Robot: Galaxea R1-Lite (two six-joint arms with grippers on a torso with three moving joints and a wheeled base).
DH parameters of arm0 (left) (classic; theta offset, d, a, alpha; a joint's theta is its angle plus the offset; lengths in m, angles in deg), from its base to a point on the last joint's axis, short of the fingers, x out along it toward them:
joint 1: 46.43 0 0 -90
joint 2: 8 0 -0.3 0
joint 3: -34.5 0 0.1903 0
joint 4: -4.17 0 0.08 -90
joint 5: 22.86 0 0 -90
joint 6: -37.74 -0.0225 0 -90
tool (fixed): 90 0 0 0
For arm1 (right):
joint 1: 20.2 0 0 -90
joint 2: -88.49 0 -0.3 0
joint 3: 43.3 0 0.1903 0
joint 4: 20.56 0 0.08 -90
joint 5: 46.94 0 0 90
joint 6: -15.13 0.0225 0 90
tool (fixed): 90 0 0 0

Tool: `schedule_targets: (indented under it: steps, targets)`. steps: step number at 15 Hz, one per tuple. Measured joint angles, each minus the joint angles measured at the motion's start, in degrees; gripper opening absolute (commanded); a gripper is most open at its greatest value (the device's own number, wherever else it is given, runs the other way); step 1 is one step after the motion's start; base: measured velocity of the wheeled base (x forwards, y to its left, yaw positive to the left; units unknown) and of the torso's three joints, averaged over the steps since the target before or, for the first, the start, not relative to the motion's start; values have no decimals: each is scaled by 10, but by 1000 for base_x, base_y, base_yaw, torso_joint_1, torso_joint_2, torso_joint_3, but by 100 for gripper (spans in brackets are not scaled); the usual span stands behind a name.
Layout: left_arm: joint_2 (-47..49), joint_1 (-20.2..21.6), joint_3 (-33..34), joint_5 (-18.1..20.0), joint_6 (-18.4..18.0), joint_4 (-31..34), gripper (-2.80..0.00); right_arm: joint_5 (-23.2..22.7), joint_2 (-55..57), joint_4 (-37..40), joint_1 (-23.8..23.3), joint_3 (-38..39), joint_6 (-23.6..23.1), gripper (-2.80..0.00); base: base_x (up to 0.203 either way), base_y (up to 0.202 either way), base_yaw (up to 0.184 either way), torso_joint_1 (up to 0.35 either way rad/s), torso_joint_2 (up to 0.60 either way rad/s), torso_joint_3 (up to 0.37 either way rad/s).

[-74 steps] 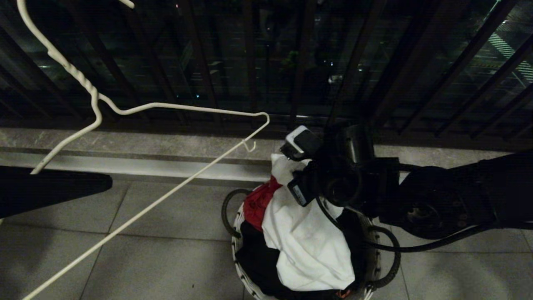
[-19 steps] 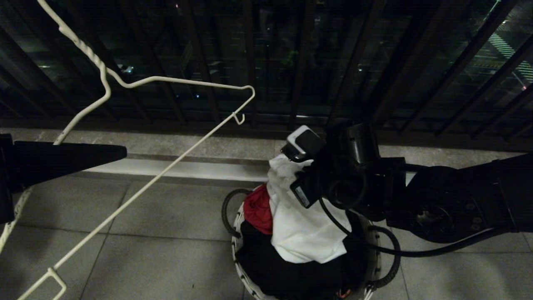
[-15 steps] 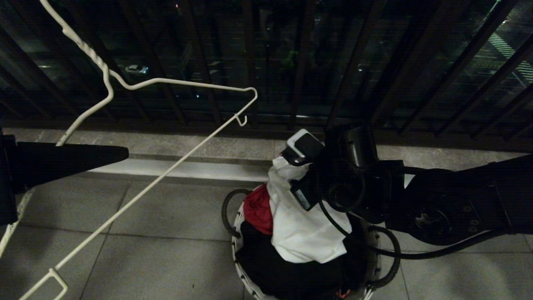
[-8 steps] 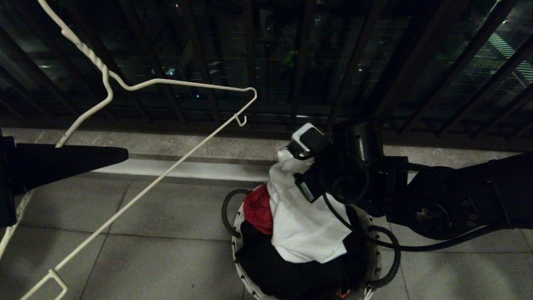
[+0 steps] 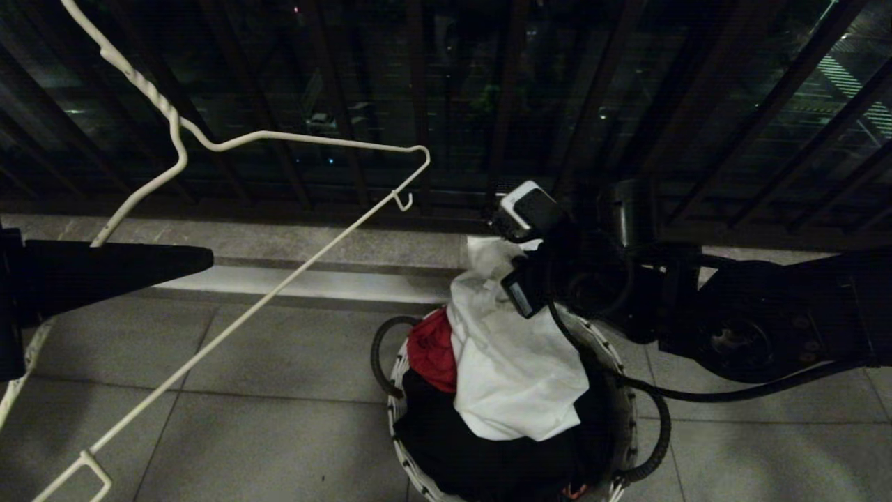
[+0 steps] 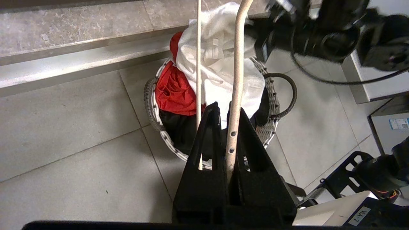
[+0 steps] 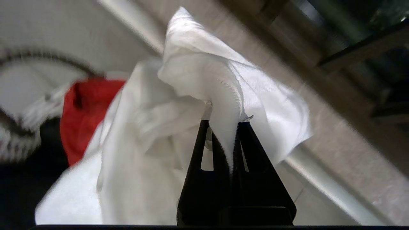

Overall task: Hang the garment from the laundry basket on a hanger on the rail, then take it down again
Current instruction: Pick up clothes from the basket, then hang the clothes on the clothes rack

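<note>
Right gripper (image 7: 232,127): over the far side of the basket, jaws clenched on a bunched fold of the shirt, white cloth pinched between the two black fingers.
Shirt (image 5: 512,355): top part drawn up out of the basket toward the right gripper; the lower part drapes back over the pile in the basket. No print shows.
Basket (image 5: 401,436): on the tiled floor just before the stone kerb, white woven rim, black loop handles on both sides.
Red cloth (image 5: 432,348): in the basket, touching the shirt on the robot's left side.
Dark cloth (image 5: 446,446): in the basket, under the shirt and the red cloth.
Left gripper (image 6: 228,121): well to the left of the basket and raised off the floor, jaws clenched on the hanger's wire.
Hanger (image 5: 279,143): held up and tilted, left of the basket, twisted neck pointing up and away, one small hook near its far shoulder end.
Railing (image 5: 592,104): dark bars beyond the kerb, behind the basket.
</note>
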Motion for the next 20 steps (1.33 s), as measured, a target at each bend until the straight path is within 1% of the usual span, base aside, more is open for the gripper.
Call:
schedule_targets:
  steps: [5, 6, 9, 13, 15, 18, 20]
  targets:
    - [-3, -8, 3, 2, 0, 1, -280, 0, -27, -7, 0, -68, 2, -280, 0, 0, 0, 0, 0, 0]
    - [-5, -11, 3, 6, -1, 1, -280, 0, -31, -7, 1, -79, 3, -280, 0, 0, 0, 0, 0, 0]
    - [-16, -36, 5, 38, -1, 4, -280, 10, -36, -8, 2, -115, 4, -280, 0, 0, 0, 0, 0, 0]
    - [-5, -51, 16, 42, 4, 0, -280, 15, -36, -7, 7, -163, 5, -280, 0, 0, 0, 0, 0, 0]
    - [1, -57, 19, 40, 3, 0, -280, 19, -35, -6, 13, -186, 5, -280, 0, 0, 0, 0, 0, 0]
    - [0, -58, 19, 28, 0, 0, -280, 24, -36, -3, 30, -211, 12, -280, 0, 0, 0, 0, 0, 0]
    - [-7, -58, 16, 7, -2, 0, -280, 27, -40, 20, 46, -225, 40, -280, 0, 0, 0, 0, 0, 0]
